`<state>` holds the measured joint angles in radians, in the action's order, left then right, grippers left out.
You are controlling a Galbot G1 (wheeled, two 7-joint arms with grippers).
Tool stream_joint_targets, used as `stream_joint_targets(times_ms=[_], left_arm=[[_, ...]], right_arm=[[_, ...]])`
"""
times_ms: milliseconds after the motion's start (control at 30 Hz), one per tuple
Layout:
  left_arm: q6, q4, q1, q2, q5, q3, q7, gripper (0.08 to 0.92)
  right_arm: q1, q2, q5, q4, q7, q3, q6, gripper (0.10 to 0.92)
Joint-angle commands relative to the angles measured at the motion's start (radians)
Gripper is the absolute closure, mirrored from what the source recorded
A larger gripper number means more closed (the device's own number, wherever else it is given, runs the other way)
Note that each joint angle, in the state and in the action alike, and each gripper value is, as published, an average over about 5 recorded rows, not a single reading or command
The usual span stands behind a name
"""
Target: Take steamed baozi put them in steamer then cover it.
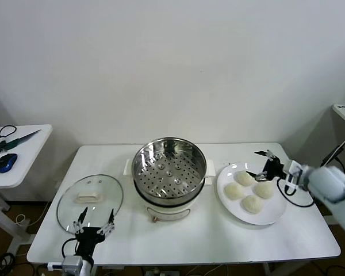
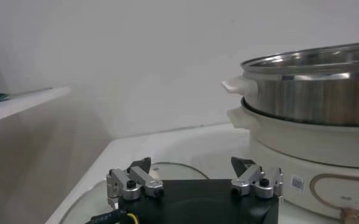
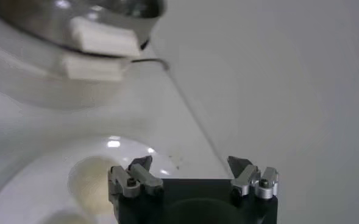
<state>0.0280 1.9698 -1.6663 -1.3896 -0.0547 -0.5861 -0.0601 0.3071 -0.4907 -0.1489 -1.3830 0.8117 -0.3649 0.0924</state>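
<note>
Four buns: the steamed baozi (image 1: 250, 191) all lie on the white plate (image 1: 276, 217), right of the steamer (image 1: 169, 164), which holds nothing yet.
Right gripper (image 1: 262, 164): jaws apart, poised at the plate's far edge above the nearest bun.
Left gripper (image 1: 94, 220): jaws apart, idle by the cover (image 1: 89, 199) on the table (image 1: 190, 241).
Step in hand: probably the first pick.
Doing it well: centre the jaws over one bun, lower straight, squeeze gently so the soft dough isn't crushed.
</note>
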Motion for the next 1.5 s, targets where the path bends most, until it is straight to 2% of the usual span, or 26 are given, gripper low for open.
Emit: stream_joint_targets(times_ms=[33,300,733,1267,1500], left_arm=[[-0.01,-0.003,0.003,-0.004,0.003,0.002,0.001,0.177],[-0.015,-0.019,0.017,-0.002,0.004,0.002,0.005,0.177],[-0.01,-0.019,0.016,-0.001,-0.012,-0.003,0.008,0.177],[-0.015,-0.028,0.012,0.0,-0.015,0.0,0.01,0.177],[-0.016,-0.029,0.009,-0.001,-0.015,0.002,0.01,0.177]], right_arm=[[-0.742,0.07,0.027,0.215,0.321,-0.776,-0.104,0.203],[-0.757,-0.105,-0.13,0.3,0.307,-0.927,0.0,0.203],[-0.613,-0.351,-0.056,0.502,0.21,-0.85,0.037,0.203],[-0.5,-0.457,-0.02,0.637,0.182,-0.763,0.0,0.203],[-0.46,-0.484,0.042,0.698,0.149,-0.714,-0.018,0.203]])
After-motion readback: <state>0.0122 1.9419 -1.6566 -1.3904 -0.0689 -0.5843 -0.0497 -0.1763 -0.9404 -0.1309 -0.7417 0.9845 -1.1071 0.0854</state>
